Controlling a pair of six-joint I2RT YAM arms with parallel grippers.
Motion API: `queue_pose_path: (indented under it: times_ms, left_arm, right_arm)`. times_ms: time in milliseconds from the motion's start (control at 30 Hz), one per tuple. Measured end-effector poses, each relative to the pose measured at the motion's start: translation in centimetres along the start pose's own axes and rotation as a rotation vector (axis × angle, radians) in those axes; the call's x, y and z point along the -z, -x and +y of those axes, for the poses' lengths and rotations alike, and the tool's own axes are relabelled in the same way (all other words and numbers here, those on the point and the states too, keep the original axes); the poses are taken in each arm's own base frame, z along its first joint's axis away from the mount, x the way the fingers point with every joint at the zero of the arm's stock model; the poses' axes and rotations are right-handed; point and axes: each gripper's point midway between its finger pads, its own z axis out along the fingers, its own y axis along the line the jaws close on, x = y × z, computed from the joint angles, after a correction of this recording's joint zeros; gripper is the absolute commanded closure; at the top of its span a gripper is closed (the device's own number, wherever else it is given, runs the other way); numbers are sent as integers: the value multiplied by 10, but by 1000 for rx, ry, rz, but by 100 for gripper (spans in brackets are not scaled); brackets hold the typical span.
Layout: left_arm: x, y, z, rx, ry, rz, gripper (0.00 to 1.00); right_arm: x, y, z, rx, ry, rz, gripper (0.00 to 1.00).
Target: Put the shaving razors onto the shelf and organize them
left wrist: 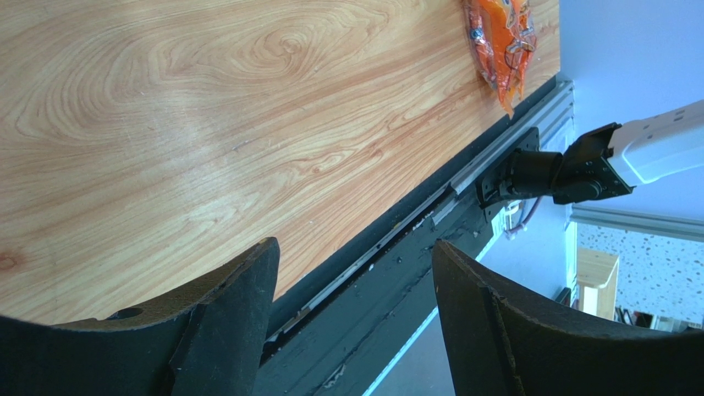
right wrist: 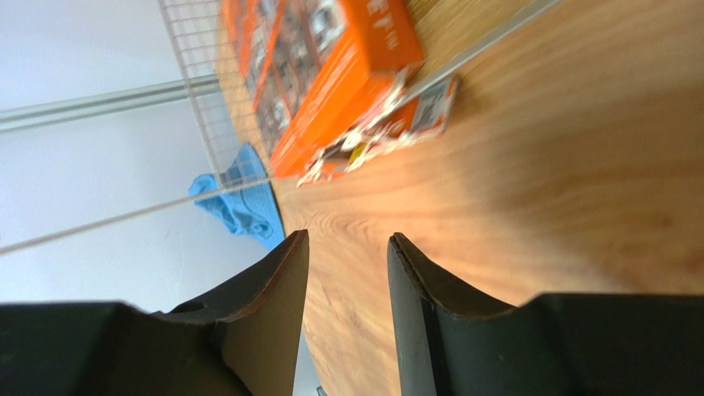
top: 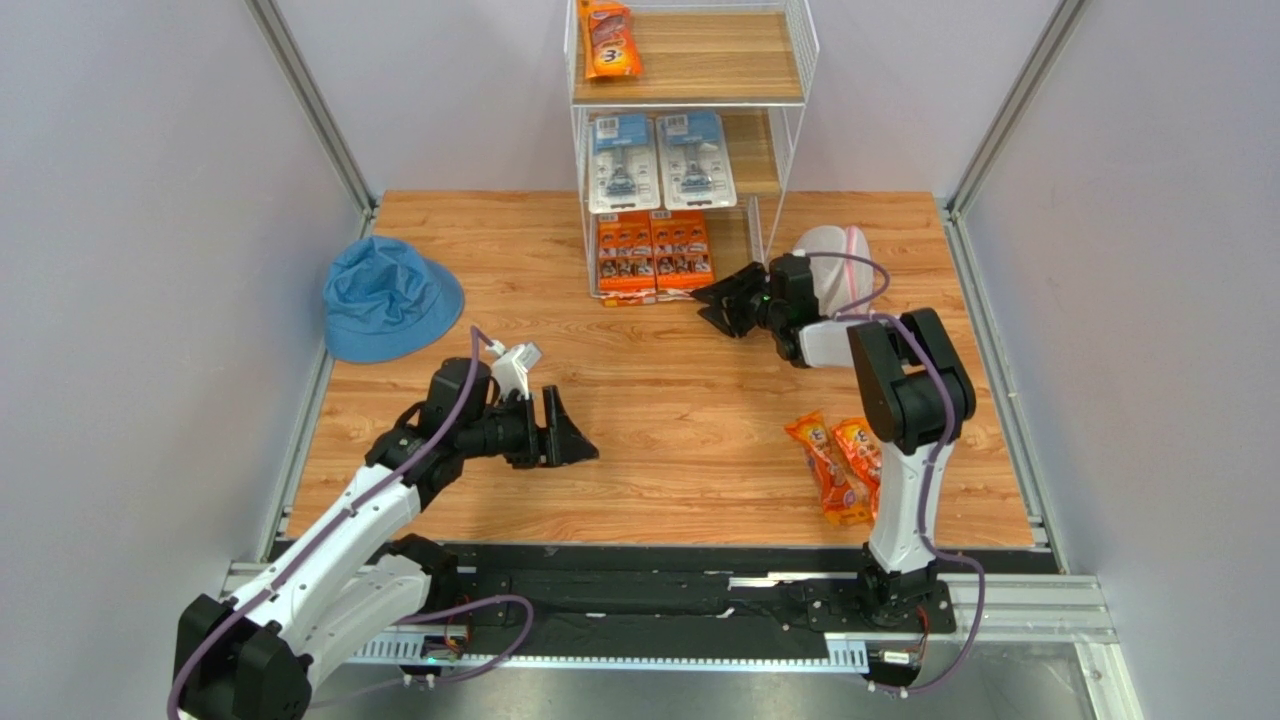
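Note:
The shelf (top: 796,105) stands at the back centre. It holds one long orange bag (top: 609,38) on the top board, two white/blue blister cards (top: 661,161) on the middle board and two flat orange multi-packs (top: 654,255) at the bottom. Two more long orange bags (top: 834,465) lie on the table at the right; they also show in the left wrist view (left wrist: 500,41). My left gripper (top: 571,435) is open and empty over the middle of the table (left wrist: 355,264). My right gripper (top: 721,308) is open and empty, just right of the multi-packs (right wrist: 330,74); it also shows in its wrist view (right wrist: 347,247).
A blue bucket hat (top: 388,300) lies at the left, also in the right wrist view (right wrist: 240,198). A white mesh bag with pink trim (top: 834,248) lies behind the right arm, beside the shelf. The shelf's wire side (right wrist: 198,99) is close to the right gripper. The right arm's base (left wrist: 570,169) stands at the near edge.

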Motion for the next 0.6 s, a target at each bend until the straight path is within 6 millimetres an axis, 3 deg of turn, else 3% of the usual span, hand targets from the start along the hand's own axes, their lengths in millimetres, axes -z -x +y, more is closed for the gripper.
queue_pose_path:
  times_ms: [100,367,467,600]
  left_arm:
    - [1,0,-1,-2,-2,-2,23]
    - [8,1,-8,-18,-27,-24,23]
    - [12,2,-13,-24,-44,-36,23]
    - [15,2,-17,-21,-55,-46,23]
  right_arm:
    - [20,-5,12,26,21,1,55]
    - [93,-21,81,174,154,-13,54]
    - [120,-35,85,226,162,-7,53]
    - [152,-53,67,266,113,9,53]
